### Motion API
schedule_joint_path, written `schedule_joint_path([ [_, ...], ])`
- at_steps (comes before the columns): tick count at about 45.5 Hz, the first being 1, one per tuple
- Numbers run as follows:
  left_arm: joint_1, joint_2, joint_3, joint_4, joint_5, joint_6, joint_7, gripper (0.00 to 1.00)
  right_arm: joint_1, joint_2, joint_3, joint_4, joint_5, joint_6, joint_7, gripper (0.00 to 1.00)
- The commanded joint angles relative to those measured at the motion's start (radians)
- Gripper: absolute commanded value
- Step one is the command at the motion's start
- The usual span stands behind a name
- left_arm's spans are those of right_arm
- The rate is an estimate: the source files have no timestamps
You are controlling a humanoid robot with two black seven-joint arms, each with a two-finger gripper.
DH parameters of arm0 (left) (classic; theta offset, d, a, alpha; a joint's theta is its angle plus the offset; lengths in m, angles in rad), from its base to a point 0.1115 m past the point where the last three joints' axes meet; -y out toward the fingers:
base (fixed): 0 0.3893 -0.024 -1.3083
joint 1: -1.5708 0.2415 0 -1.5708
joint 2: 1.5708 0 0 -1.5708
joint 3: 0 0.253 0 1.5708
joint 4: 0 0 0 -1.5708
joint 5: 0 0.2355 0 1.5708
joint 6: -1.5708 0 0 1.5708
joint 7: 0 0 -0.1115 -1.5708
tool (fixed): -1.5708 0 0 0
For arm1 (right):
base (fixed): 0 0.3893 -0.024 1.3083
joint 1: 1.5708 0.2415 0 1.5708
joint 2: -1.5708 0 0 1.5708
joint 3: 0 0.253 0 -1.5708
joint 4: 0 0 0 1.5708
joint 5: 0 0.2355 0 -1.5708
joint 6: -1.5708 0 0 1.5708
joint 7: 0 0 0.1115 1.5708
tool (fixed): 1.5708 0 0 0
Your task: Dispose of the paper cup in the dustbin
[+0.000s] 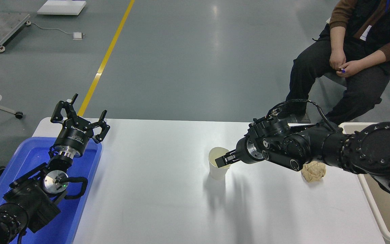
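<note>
The paper cup (218,167) stands upright on the white table (154,189), right of the middle. My right gripper (222,161) comes in from the right and its tip sits at the cup's right rim, partly over the cup's mouth. I cannot see whether it grips the cup wall. The beige dustbin (372,200) stands at the table's right edge, partly hidden behind my right arm. My left gripper (80,115) is parked, open and empty, over the blue tub (36,152) at the lower left.
A crumpled tan paper ball (313,171) lies on the table between the cup and the dustbin, just under my right forearm. A person (354,57) sits beyond the table's far right corner, hands in lap.
</note>
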Motion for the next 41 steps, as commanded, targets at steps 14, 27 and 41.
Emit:
schedule_joint_path([
  [14, 0.000, 0.000, 0.000, 0.000, 0.000, 0.000, 0.000, 1.00, 0.010, -0.002, -0.001, -0.002, 0.018, 0.004, 0.014, 0.00],
  [27, 0.000, 0.000, 0.000, 0.000, 0.000, 0.000, 0.000, 1.00, 0.018, -0.009, -0.001, -0.001, 0.040, 0.010, 0.035, 0.00],
  [41, 0.000, 0.000, 0.000, 0.000, 0.000, 0.000, 0.000, 1.00, 0.107, -0.083, -0.004, 0.070, 0.092, 0.033, 0.035, 0.00],
])
